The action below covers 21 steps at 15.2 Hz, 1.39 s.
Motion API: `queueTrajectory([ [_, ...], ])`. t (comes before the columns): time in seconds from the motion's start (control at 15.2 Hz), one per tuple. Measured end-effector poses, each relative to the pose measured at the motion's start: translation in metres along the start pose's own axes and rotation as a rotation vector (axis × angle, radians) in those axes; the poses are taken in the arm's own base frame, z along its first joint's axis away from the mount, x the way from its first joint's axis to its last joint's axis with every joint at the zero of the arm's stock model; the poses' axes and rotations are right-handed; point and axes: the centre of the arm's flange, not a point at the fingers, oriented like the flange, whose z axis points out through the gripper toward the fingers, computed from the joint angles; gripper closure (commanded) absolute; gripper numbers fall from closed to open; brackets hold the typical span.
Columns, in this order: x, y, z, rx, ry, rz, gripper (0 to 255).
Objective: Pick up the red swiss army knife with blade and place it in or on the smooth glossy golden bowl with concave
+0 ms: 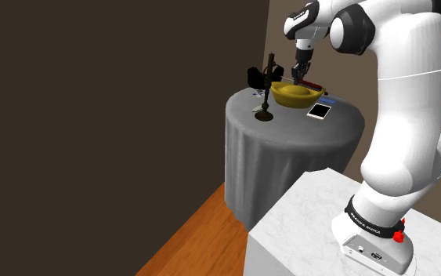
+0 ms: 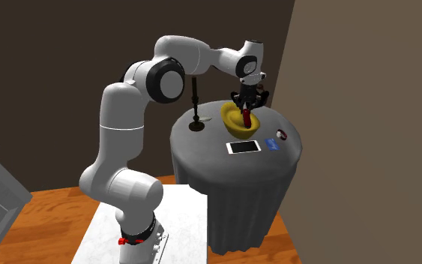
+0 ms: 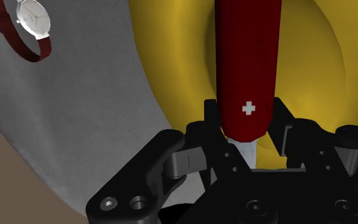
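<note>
On the round table draped in grey cloth point(image 2: 239, 187), we read from the second exterior view's left. First comes a dark, slender stand on a round foot point(image 2: 195, 105), then the glossy golden-yellow bowl point(image 2: 230, 116). Above its hollow the all-black two-finger gripper point(image 2: 246, 111) carries the red swiss army knife point(image 2: 246, 120). Further right lie a flat white phone point(image 2: 243, 147), a small blue card point(image 2: 271, 144) and a wristwatch with a red strap point(image 2: 282, 136).

We judge the pick-up done and the placing step in hand. The knife is held roughly level, its free end reaching out across the bowl (whether it touches the yellow surface, we cannot tell). The next move calls for little. At most the hand eases lower so the knife does not clatter or tip out, then the fingers part and it rises straight up clear of the rim.

From the wrist camera, the two black fingers point(image 3: 212, 121) clasp the knife at the end bearing the white cross, one pressed to each flank. A pale grey sliver runs back toward the palm. The rest of the red handle reaches out ahead of the fingertips over the bowl's concave inside.
</note>
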Motion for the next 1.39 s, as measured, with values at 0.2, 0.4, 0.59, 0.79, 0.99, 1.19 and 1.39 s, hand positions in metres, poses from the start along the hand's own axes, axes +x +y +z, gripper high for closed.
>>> queueTrajectory([
  [0.2,0.000,0.000,0.002,0.000,0.000,0.000,255],
  [0.4,0.000,0.000,0.002,0.000,0.000,0.000,0],
  [0.59,0.000,0.000,0.002,0.000,0.000,0.000,0],
  [0.79,0.000,0.002,-0.005,0.000,0.000,0.000,0],
  [0.99,-0.001,-0.001,-0.037,0.000,0.001,0.000,0],
  [1.19,0.000,0.000,-0.047,0.000,0.000,0.000,0],
  [1.39,0.000,0.000,-0.048,0.000,0.000,0.000,0],
])
